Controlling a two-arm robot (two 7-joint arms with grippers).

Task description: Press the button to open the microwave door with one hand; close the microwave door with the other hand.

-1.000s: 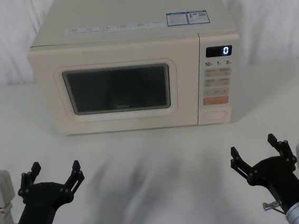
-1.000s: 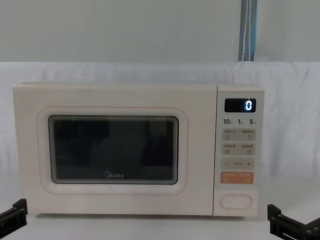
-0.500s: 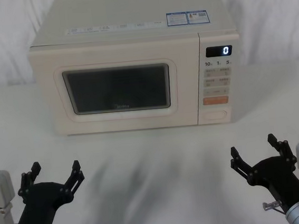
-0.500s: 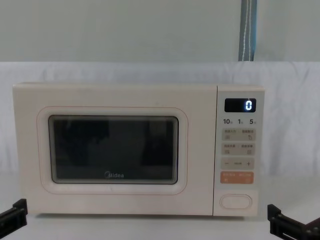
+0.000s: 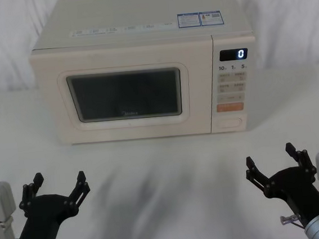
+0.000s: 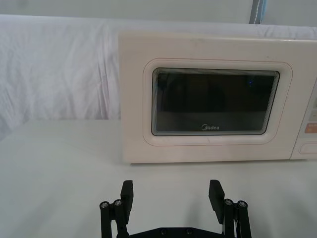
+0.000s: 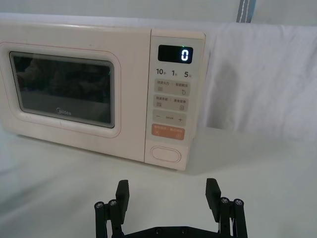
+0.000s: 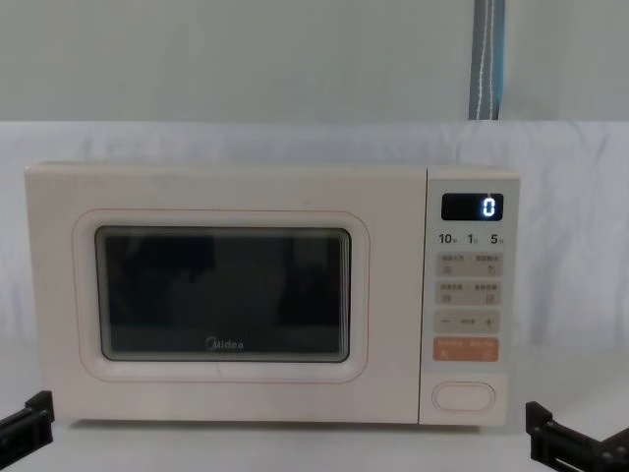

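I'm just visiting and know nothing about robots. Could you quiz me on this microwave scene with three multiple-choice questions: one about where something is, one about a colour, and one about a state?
1. Where is the button on the control panel?
A. At the very bottom, under the orange key
B. Above the display
C. On the microwave door

2. What colour is the rectangular key just above the button?
A. Blue
B. Orange
C. Black

3. What state is the microwave door in?
A. Wide open
B. Removed
C. Shut

Answers:
1. A, the cream oval sits lowest on the panel, right under the orange key.
2. B, it is the one orange key among beige ones.
3. C, the door lies flush with the front, while the left end effector and right end effector both hover open over the table, well short of the microwave.
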